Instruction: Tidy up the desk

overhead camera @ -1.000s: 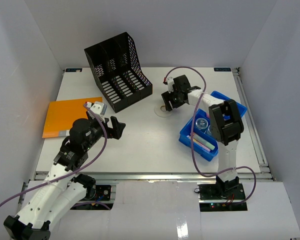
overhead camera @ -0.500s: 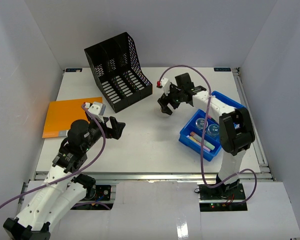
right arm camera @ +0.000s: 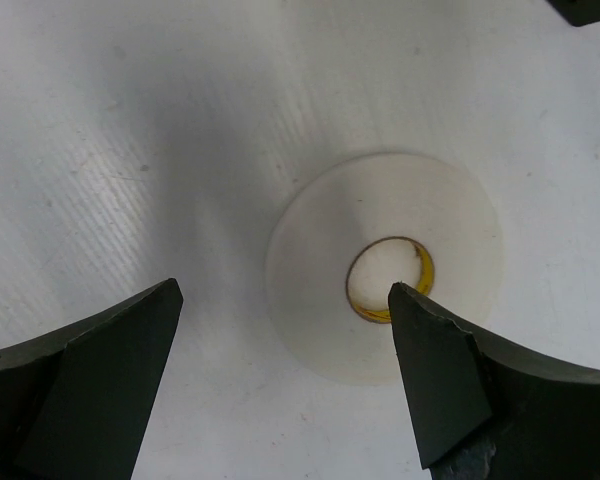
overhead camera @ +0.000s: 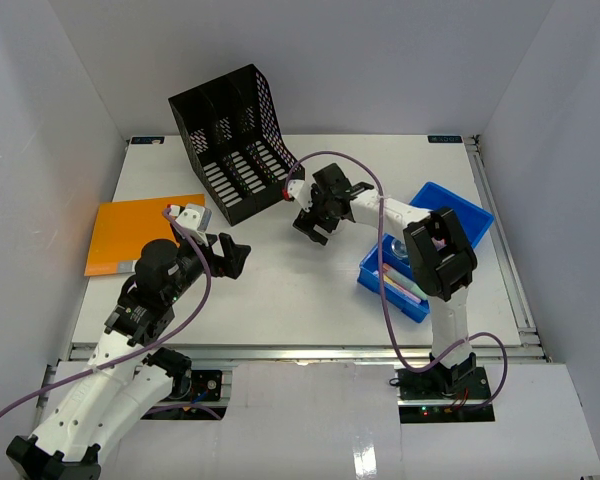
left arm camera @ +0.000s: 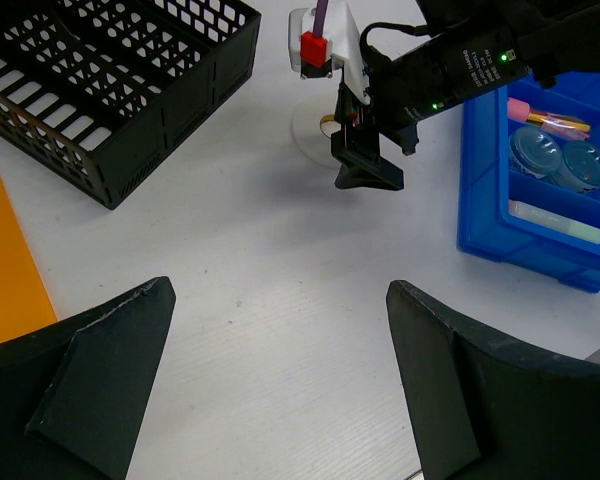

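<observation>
The desk (overhead camera: 280,290) is a white tabletop inside pale grey walls. A white tape roll (right arm camera: 320,290) with a yellow-rimmed core lies flat on it. My right gripper (right arm camera: 280,300) hangs open just above the roll, one finger (right arm camera: 450,380) over its core. It also shows in the top view (overhead camera: 313,226) and in the left wrist view (left arm camera: 368,175), where part of the roll (left arm camera: 308,125) shows behind it. My left gripper (left arm camera: 280,290) is open and empty over bare desk, also in the top view (overhead camera: 232,255).
A black mesh file rack (overhead camera: 235,140) stands at the back left, close to the right gripper. An orange folder (overhead camera: 140,232) lies flat at the left. A blue bin (overhead camera: 470,215) at the right holds pastel sticks and round blue-lidded pots (left arm camera: 545,155).
My right gripper has swung left and nearer, still over the tape roll. The left arm has barely moved.
</observation>
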